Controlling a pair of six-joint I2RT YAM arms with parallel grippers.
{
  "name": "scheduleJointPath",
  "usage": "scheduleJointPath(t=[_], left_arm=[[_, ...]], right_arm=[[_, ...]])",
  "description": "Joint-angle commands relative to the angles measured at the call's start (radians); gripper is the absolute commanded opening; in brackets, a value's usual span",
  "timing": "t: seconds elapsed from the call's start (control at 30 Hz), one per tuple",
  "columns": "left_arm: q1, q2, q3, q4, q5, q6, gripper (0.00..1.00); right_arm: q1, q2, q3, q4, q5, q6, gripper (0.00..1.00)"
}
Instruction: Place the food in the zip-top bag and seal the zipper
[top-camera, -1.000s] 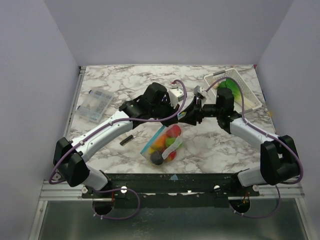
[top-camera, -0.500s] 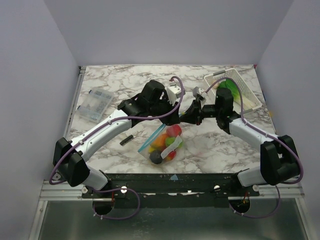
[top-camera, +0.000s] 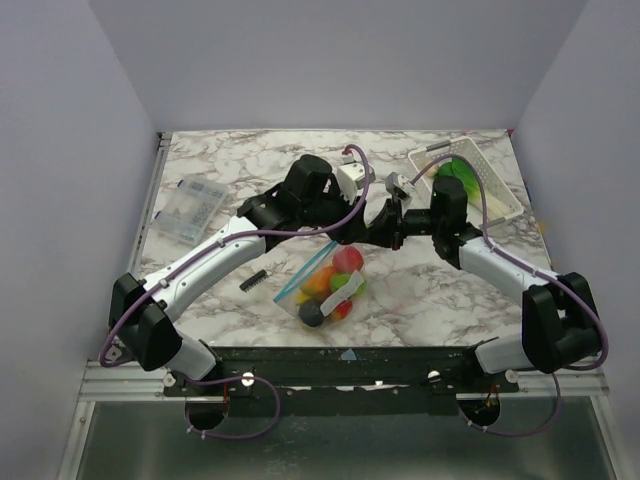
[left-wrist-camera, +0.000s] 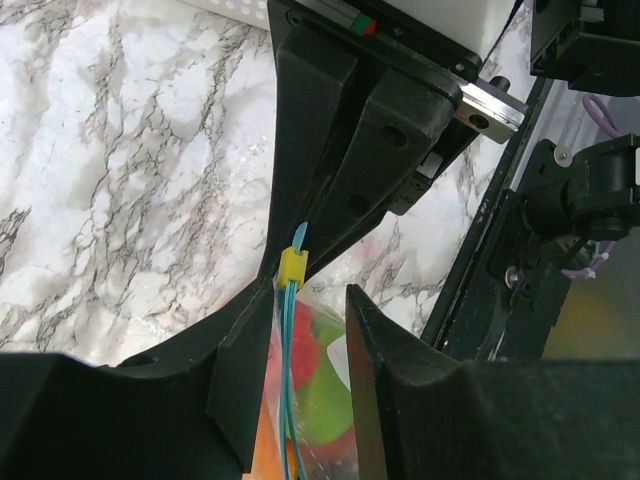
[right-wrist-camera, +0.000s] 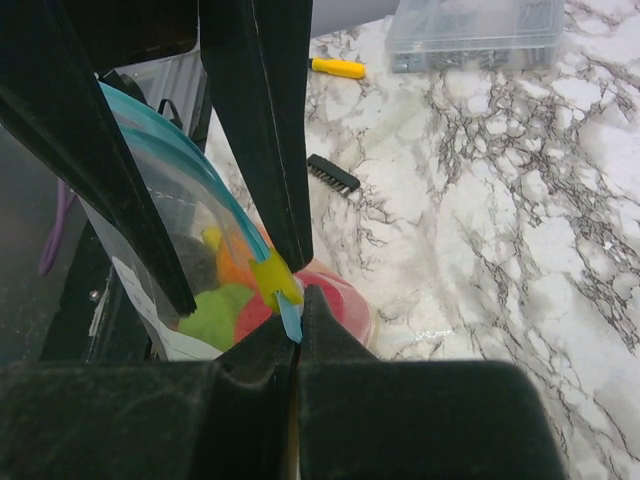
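Over marble table (top-camera: 220, 160), zip-top bag (top-camera: 322, 290) contains food (top-camera: 347, 260), right pincer (right-wrist-camera: 292, 335) pinching zipper (left-wrist-camera: 289, 340).

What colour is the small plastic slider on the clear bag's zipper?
The slider is yellow; left wrist view shows it best.

Marbled table (top-camera: 230, 160) under clear lidded box (top-camera: 190, 208), small black bar (top-camera: 252, 281), white basket (top-camera: 497, 207), zip-top bag (top-camera: 322, 290) bottom.

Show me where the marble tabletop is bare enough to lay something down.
Bare marble tabletop runs along the back edge between the clear plastic compartment box and the white plastic basket, and at near right between the clear zip-top bag of toy food and the right arm. The centre is crowded: both arms meet over the bag.
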Motion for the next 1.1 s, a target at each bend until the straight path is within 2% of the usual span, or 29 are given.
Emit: scheduleJointPath(t=[0.0, 0.27, 0.47, 0.5, 0.67, 0.83, 1.07], left_arm=[[-0.019, 0.023, 0.036, 0.033, -0.028, -0.006, 0.34], [-0.019, 0.063, 0.092, -0.003, -0.039, -0.005, 0.23], [-0.019, 0.051, 0.065, 0.001, -0.059, 0.004, 0.03], [-0.018, 0.045, 0.057, 0.003, -0.058, 0.004, 0.01], [-0.018, 0.023, 0.021, 0.008, -0.049, 0.009, 0.0], [-0.018, 0.009, -0.013, 0.014, -0.03, 0.002, 0.0], [-0.018, -0.01, -0.029, 0.006, -0.005, -0.004, 0.0]], right_arm=[[0.007, -0.036, -0.015, 0.044, 0.021, 0.03, 0.0], [0.015, -0.03, -0.016, 0.043, 0.015, 0.029, 0.0], [0.018, -0.044, -0.034, 0.076, 0.076, 0.033, 0.0], [0.017, -0.048, -0.041, 0.103, 0.095, 0.072, 0.0], [0.018, -0.068, -0.086, 0.21, 0.148, 0.181, 0.0], [0.018, -0.106, -0.132, 0.388, 0.154, 0.342, 0.0], [0.018, -0.103, -0.129, 0.412, 0.184, 0.412, 0.0]])
